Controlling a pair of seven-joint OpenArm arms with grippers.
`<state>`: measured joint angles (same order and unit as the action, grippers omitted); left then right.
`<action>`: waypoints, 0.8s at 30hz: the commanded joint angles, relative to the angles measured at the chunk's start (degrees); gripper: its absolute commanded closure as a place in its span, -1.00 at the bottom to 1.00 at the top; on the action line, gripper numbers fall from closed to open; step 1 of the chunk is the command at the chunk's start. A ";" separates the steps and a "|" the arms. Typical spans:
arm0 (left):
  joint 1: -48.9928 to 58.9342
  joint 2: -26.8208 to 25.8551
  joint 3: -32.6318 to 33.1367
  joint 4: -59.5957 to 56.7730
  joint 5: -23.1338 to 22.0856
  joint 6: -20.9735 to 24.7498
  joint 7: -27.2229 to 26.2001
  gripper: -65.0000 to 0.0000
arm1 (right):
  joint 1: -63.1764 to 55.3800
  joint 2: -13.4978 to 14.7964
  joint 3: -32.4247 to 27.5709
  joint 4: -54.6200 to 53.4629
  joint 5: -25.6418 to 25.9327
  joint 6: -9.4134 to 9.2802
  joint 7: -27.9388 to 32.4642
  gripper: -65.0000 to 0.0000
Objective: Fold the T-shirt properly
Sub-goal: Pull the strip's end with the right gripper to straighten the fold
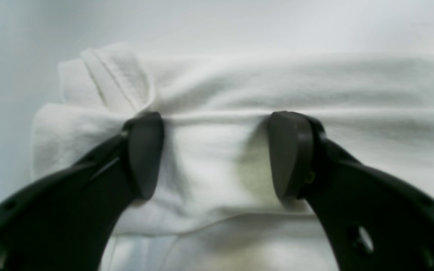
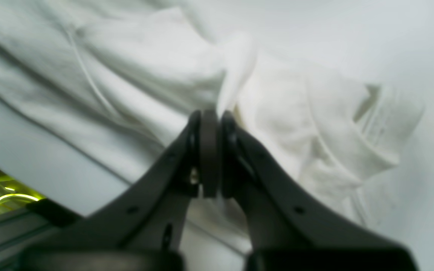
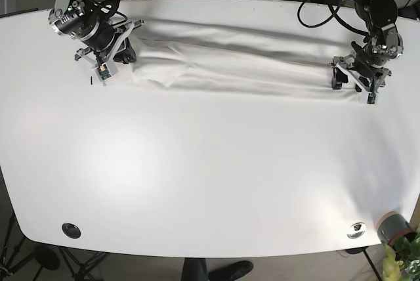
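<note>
The white T-shirt [image 3: 236,58] lies as a long narrow band across the far part of the white table [image 3: 197,163]. My left gripper [image 3: 352,77] is at the band's right end. In the left wrist view it [image 1: 217,120] is open, fingertips [image 1: 145,150] resting on the cloth [image 1: 239,75] with a fold between them. My right gripper [image 3: 120,54] is at the band's left end. In the right wrist view it [image 2: 209,113] is shut, with a ridge of the shirt [image 2: 126,67] rising from its tips.
A black round disc [image 3: 71,230] and a silver disc [image 3: 356,230] sit near the table's front edge. A grey pot with a plant [image 3: 394,230] stands at the front right corner. Cables [image 3: 315,12] hang behind the back edge.
</note>
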<state>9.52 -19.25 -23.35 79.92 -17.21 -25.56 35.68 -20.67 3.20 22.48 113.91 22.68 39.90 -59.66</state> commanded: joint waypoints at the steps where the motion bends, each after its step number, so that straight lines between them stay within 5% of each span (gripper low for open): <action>1: 0.37 -0.49 0.01 -0.23 1.52 0.55 2.87 -0.24 | -0.48 0.53 0.25 1.21 3.30 0.10 1.07 0.92; 7: 0.37 -0.49 0.01 -0.32 1.52 0.55 2.87 -0.24 | -2.85 0.45 6.14 0.07 6.38 0.10 1.15 0.35; 16: 0.37 -0.75 0.01 -0.40 1.61 0.55 2.87 -0.24 | -3.11 1.59 11.76 -4.59 6.38 0.10 1.15 0.67; 24: 0.37 -0.75 0.10 -0.40 1.61 0.55 2.87 -0.24 | -5.05 2.38 11.94 -6.79 6.47 0.10 1.24 0.66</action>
<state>9.52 -19.42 -23.29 79.75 -17.04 -25.56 35.59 -25.67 5.21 34.13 105.95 28.05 39.66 -59.40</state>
